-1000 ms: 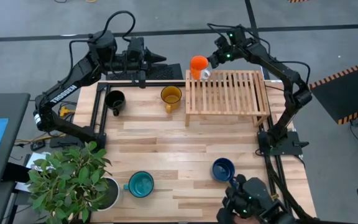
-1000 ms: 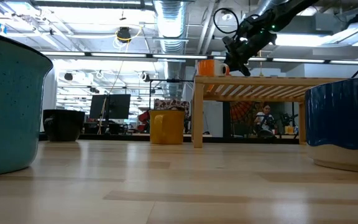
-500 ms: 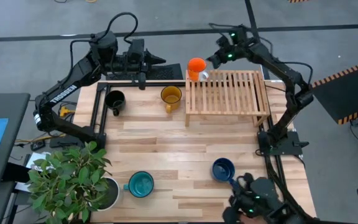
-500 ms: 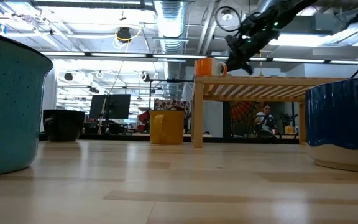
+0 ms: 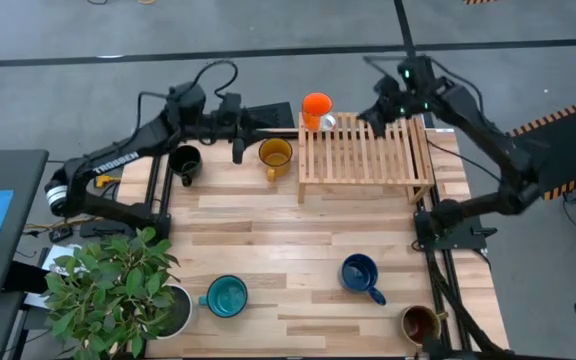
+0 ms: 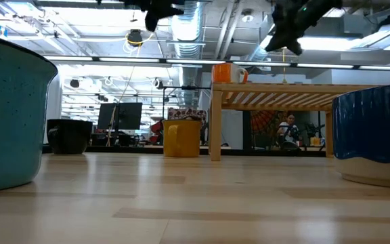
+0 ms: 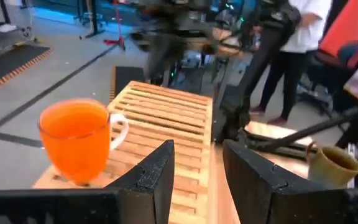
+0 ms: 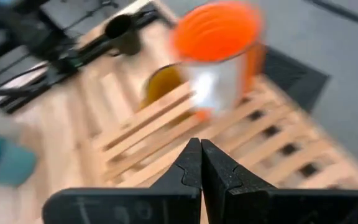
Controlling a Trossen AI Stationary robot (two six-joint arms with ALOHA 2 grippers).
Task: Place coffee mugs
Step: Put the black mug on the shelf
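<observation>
The orange mug (image 5: 316, 108) stands upright on the far left corner of the wooden slatted rack (image 5: 368, 160); it also shows in the left wrist view (image 7: 74, 140) and the right wrist view (image 8: 219, 38). The black mug (image 5: 184, 160) and yellow mug (image 5: 274, 155) stand on the table left of the rack. Along the near edge are the teal mug (image 5: 226, 295), dark blue mug (image 5: 360, 272) and olive-brown mug (image 5: 420, 322). My right gripper (image 5: 371, 120) hovers above the rack, right of the orange mug, shut (image 8: 201, 155). My left gripper (image 5: 286, 120) is open (image 7: 196, 180), high beside the yellow mug, pointing at the rack.
A white pot with a leafy plant (image 5: 118, 295) fills the near left corner. The rack stands on legs with free room under it (image 6: 276, 129). A person stands beyond the table in the left wrist view (image 7: 294, 50). Bare wood lies between the two rows of mugs.
My right gripper has drawn away from the orange mug toward the table's right and risen; the mug stays on the rack's corner. My left gripper has come down, without moving sideways. A dark shape at the near right edge has gone, leaving the olive-brown mug there.
</observation>
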